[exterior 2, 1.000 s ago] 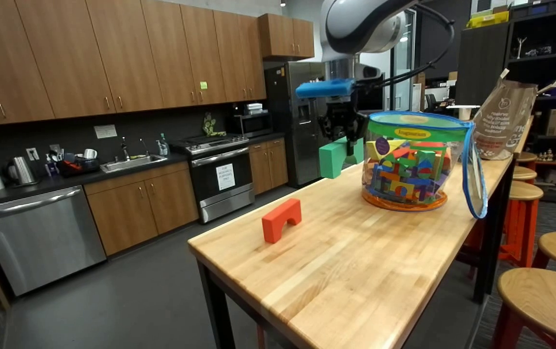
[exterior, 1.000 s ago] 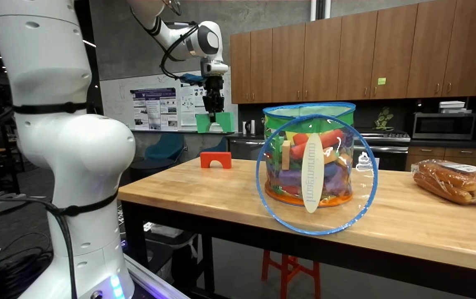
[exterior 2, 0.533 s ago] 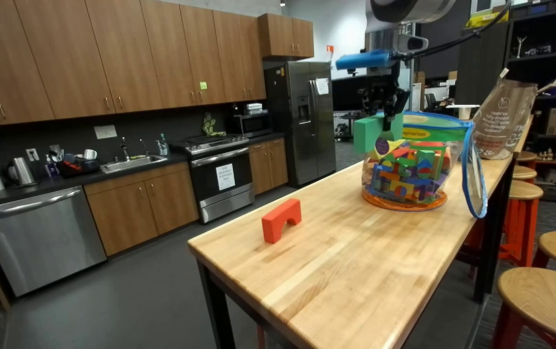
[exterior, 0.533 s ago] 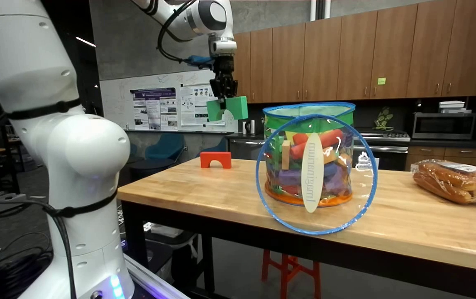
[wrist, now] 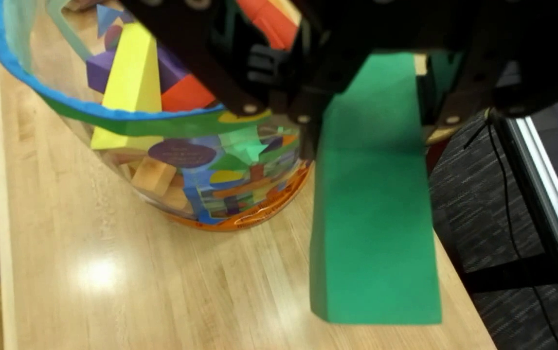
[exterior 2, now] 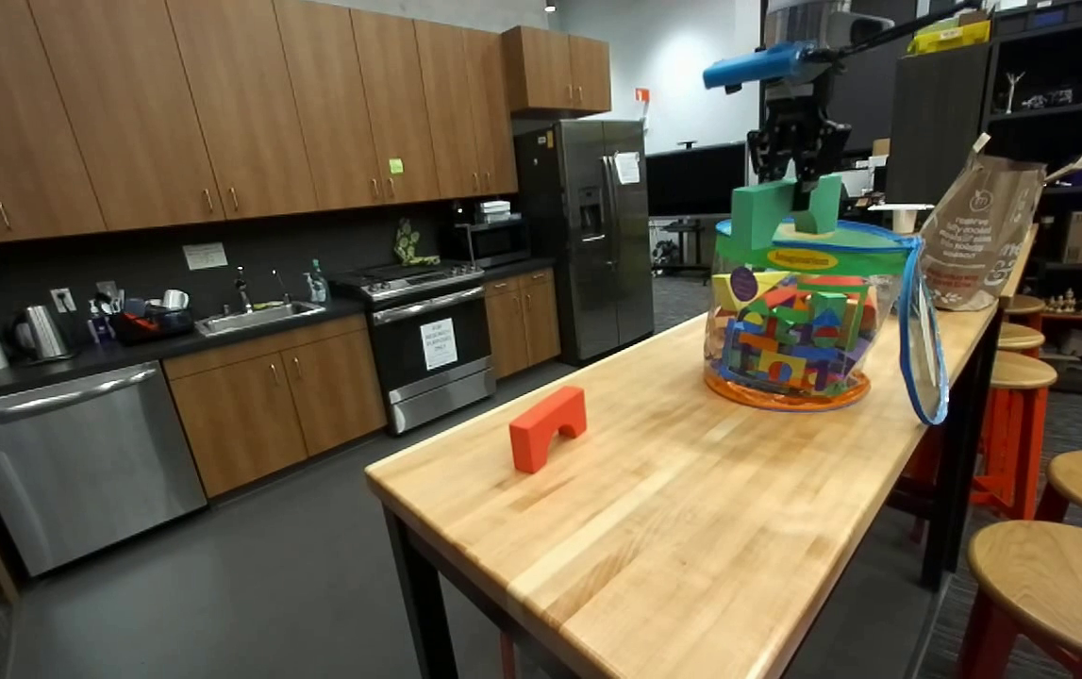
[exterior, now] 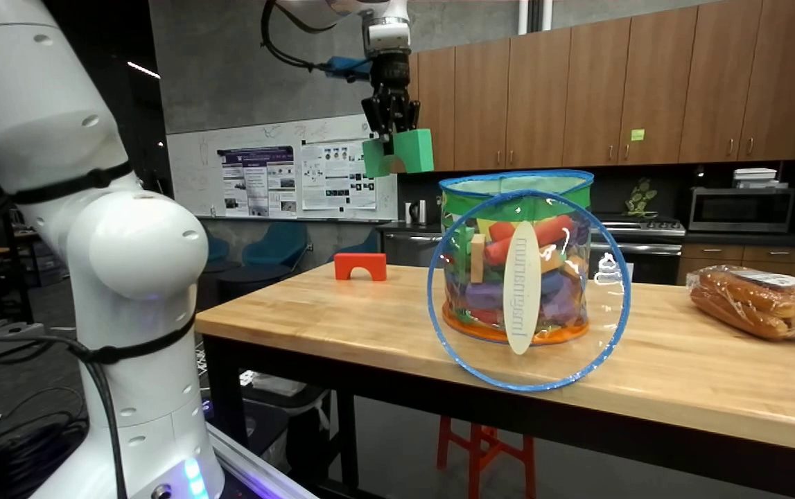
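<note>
A clear plastic, blue-rimmed cylindrical bin (exterior 2: pixel 866 261) is holding multicoloured blocks (exterior 2: pixel 795 332), a black gripper (wrist: pixel 371 130) is grasping a smooth green arch-shaped block (wrist: pixel 378 238) between its fingers (exterior 2: pixel 802 197) just beside the bin's rim, a red arch-shaped block (exterior 2: pixel 541 435) is standing on a pale wooden tabletop (exterior 2: pixel 654 528), and brown wooden cabinets (exterior 2: pixel 248 104) are filling the background

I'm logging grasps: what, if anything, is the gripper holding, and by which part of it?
The gripper holds the green arch block by its middle, over the cutout, with the jaws closed on its two arched faces.
</note>
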Motion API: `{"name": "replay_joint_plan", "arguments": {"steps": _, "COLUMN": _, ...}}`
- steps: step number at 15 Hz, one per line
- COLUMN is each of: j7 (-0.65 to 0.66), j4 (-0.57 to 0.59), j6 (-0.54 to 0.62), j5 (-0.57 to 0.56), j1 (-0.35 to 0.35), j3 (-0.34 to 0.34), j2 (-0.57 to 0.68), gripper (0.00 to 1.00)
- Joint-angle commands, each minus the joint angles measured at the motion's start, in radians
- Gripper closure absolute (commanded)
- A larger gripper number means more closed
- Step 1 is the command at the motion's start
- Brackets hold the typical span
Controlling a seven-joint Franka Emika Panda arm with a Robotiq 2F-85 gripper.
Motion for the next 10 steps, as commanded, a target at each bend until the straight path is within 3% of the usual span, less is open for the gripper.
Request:
{"name": "replay_joint_plan", "arguments": {"steps": 1, "j7": 0.014, "j4": 0.075, "j6": -0.065, "j5": 0.007, "j1": -0.033, "j3": -0.028, "j2": 0.016, "gripper": 0.84}}
{"name": "replay_joint_plan", "arguments": {"steps": 10, "j7": 0.041, "j4": 0.184, "j6": -0.083, "j5": -0.009, "j1": -0.09, "j3": -0.094, "j2": 0.099, "gripper": 0.84}}
